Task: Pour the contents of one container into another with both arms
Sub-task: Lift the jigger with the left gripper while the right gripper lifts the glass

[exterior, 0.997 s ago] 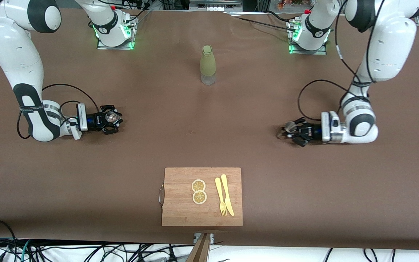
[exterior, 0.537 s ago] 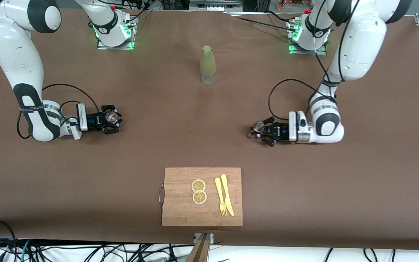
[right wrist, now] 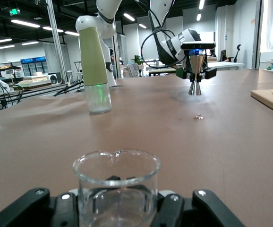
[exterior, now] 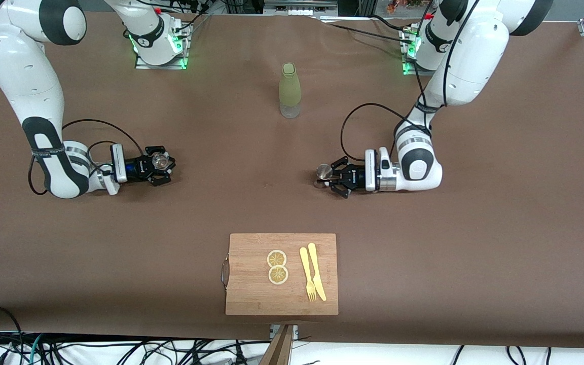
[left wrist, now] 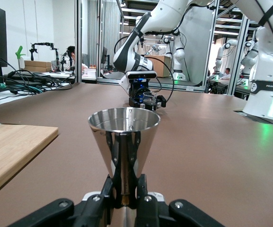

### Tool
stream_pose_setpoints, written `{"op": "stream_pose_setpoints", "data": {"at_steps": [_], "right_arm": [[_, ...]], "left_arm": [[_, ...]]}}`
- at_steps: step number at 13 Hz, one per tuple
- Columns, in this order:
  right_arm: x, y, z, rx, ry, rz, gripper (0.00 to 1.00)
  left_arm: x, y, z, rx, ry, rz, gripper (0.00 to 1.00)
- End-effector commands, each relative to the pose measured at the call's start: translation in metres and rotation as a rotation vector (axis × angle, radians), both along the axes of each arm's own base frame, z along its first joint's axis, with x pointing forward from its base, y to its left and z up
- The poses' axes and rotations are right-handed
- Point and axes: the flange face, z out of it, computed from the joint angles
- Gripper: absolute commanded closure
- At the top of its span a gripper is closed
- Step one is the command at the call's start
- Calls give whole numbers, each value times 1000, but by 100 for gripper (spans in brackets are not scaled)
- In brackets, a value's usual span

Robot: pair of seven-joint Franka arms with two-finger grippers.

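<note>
The tiny clear glass cup (exterior: pixel 159 160) (right wrist: pixel 116 187) stands upright between the fingers of my right gripper (exterior: pixel 160 166) (right wrist: pixel 116 210), which is shut on it low at the right arm's end of the table. The silver jigger (exterior: pixel 324 171) (left wrist: pixel 123 137) is upright, its round rim up. My left gripper (exterior: pixel 328 177) (left wrist: pixel 124 191) is shut on its narrow waist, low near the middle of the table. The two grippers face each other, well apart. From the right wrist view the jigger (right wrist: pixel 195 71) shows far off.
A tall olive-green bottle (exterior: pixel 290 90) (right wrist: pixel 95 71) stands mid-table, farther from the front camera than both grippers. A wooden cutting board (exterior: pixel 282 274) with two lemon slices (exterior: pixel 277 266) and a yellow knife and fork (exterior: pixel 312 278) lies near the front edge.
My left arm has carried the jigger toward the middle of the table, closer to the right gripper. The right gripper with the glass cup has shifted only slightly.
</note>
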Motion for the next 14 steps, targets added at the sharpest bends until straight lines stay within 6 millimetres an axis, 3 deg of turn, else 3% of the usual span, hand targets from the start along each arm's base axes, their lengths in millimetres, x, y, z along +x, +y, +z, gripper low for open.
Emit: {"op": "stream_pose_setpoints", "data": {"at_steps": [1,6,8,12,14], "right_arm": [[15,28,36,16,21,18,85],[45,99,115,-57,25,64,92],[54,120,151,-125,47,59,91],[62,179,215,-232,58,32,92],[59,212,236,-285,62,22,92]], "left_arm": [[-4,-39,8,17,0,25,100],[-29,-102,10,-2,45,44,100],[-30,-123,7,6,26,26,100],[-31,-152,-6,-14,6,1,100],[-38,-162,-14,-18,19,1,100]]}}
